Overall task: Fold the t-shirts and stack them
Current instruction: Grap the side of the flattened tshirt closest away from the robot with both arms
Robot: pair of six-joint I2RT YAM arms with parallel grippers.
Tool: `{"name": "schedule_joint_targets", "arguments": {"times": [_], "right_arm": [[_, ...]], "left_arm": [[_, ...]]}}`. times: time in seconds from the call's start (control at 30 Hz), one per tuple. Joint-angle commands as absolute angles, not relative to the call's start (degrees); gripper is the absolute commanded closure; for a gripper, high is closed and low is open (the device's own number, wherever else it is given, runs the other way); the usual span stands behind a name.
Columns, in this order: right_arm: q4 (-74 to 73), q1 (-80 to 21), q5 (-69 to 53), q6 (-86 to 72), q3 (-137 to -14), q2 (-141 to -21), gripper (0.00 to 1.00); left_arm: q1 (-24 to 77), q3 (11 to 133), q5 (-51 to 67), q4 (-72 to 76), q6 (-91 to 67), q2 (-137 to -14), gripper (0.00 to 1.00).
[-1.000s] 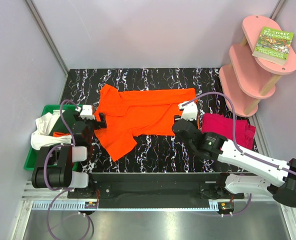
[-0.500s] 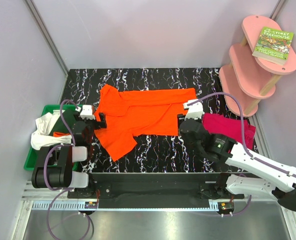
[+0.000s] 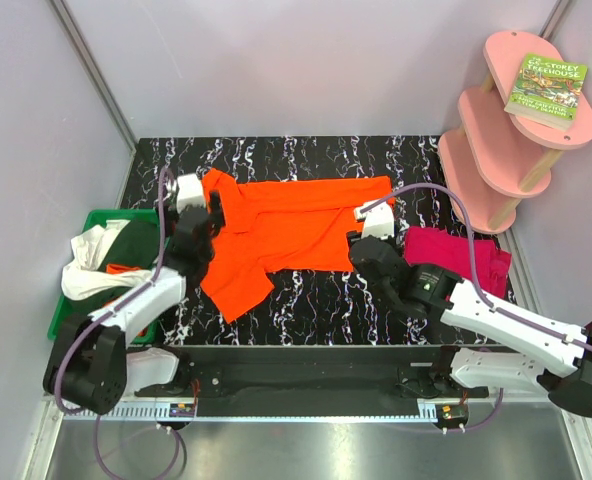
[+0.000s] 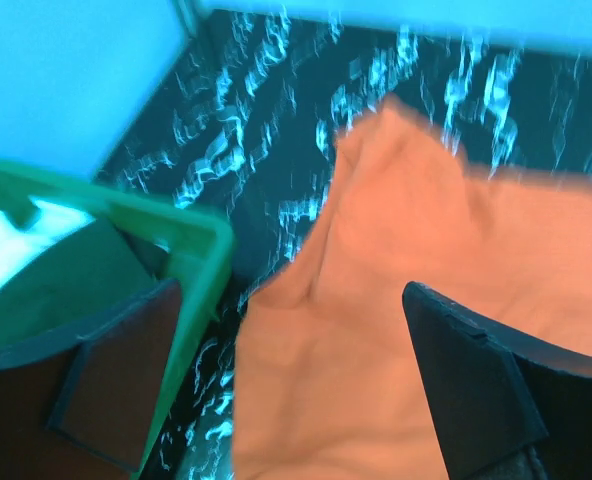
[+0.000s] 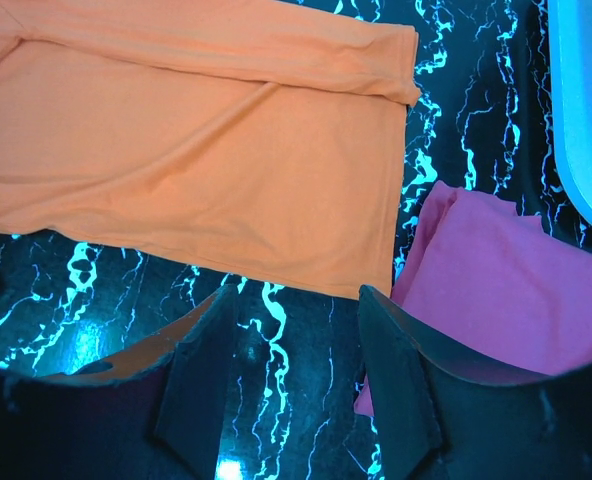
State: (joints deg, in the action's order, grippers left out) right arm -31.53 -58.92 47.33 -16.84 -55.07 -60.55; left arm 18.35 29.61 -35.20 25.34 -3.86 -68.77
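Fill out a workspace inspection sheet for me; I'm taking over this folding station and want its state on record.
Surface: black tabletop with white veining, no spills seen.
Job's things: bright orange cloth t-shirt spread flat mid-table; magenta-pink t-shirt lying compact at the right; white shirt and dark green shirt heaped in the green plastic bin.
Clutter: nothing seen.
Grippers: left gripper open above the orange shirt's left part; right gripper open, empty, near that shirt's right hem.
Cables: purple cables loop from each wrist.
Surroundings: pink tiered shelf carrying a green-covered book; pale walls.
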Motion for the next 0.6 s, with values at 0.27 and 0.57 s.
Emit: {"name": "schedule_joint_targets", "arguments": {"times": [0.27, 0.57], "right_arm": [[-24.52, -58.71, 47.37, -14.33, -54.14, -59.77, 0.39], [-23.82, -58.71, 46.41, -15.82, -50.54, -57.92, 0.38]], "left_arm": [[34.35, 40.27, -32.90, -30.15, -46.57, -46.62, 0.01], [43.95, 29.35, -31.65, -41.39, -77.18, -30.32, 0.01]]}}
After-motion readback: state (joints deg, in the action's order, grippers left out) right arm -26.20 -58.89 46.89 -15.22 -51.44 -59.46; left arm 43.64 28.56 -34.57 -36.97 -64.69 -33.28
